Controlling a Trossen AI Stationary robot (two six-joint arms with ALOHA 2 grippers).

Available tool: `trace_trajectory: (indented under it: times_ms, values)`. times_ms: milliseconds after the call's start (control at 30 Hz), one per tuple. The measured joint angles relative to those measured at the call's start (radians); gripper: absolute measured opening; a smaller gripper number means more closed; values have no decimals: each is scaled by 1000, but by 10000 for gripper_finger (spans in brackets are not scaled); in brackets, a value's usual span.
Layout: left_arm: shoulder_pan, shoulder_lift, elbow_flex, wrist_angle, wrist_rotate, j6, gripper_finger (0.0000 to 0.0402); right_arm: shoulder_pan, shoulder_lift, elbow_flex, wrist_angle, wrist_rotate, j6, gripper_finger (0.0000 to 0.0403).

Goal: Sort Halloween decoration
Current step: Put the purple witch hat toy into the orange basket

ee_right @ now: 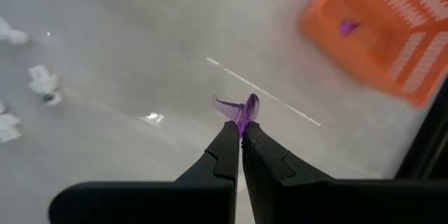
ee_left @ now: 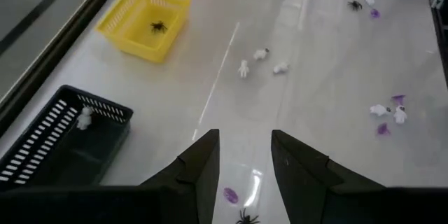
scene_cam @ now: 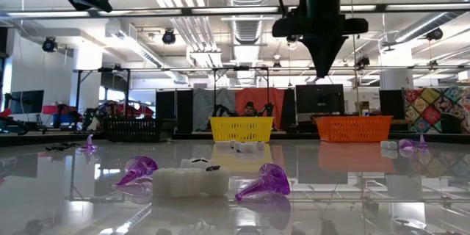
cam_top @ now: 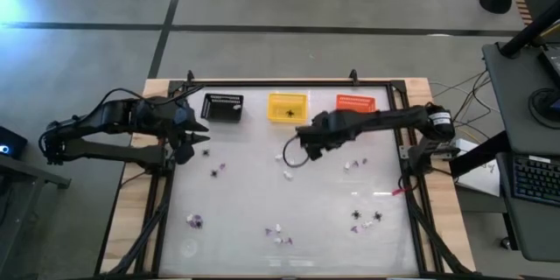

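Note:
The trinkets lie scattered on the glossy white table (cam_top: 262,201): white bits (cam_top: 287,159), black spiders (cam_top: 378,216) and purple bits (cam_top: 194,220). Close in the low view are two purple cones (scene_cam: 264,182) beside a white piece (scene_cam: 189,182). My right gripper (ee_right: 241,131) is shut on a purple bit and hovers above the table's middle (cam_top: 302,137), high off the surface in the low view (scene_cam: 324,70). My left gripper (ee_left: 243,140) is open near the black basket (cam_top: 222,107), above a purple bit (ee_left: 230,194) and a black spider (ee_left: 245,217). My right gripper pinches a purple bit (ee_right: 243,108) between its two fingertips. The bit sticks out past the finger ends, one thin point spreading sideways. It is lifted clear of the table.
Three slatted baskets stand in a row along the far edge: black (ee_left: 63,147) holding a white bit (ee_left: 85,117), yellow (ee_left: 147,17) holding a black spider (ee_left: 158,26), orange (ee_right: 378,31) holding a purple bit (ee_right: 348,26). A black frame (cam_top: 289,83) rims the table.

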Motion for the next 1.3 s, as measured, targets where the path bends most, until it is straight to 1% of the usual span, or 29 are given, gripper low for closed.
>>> trace_trajectory:
  times_ms: [300,433,600,700,833,1000,1167,1300]
  values:
    - [0,-4,0,-1,-152,-47,113,-218,-18,-19,2,8,-243,9]
    - [1,-4,0,-1,-190,-54,113,-308,-17,-56,6,7,-318,9]
    - [2,-4,0,-1,-207,-70,113,-410,-17,-101,39,5,-431,9]
    - [2,-4,0,-1,-244,-90,113,-466,-17,-128,84,-16,-497,9]
    - [2,-4,0,-9,-288,-129,113,-538,-17,-170,142,-91,-567,9]
    - [2,-3,0,-31,-317,-159,113,-582,-17,-201,157,-106,-629,9]
    - [2,-2,0,-32,-354,-170,113,-596,-17,-207,172,-98,-696,9]
    - [2,-2,0,-35,-361,-175,113,-597,-17,-210,206,-98,-717,9]
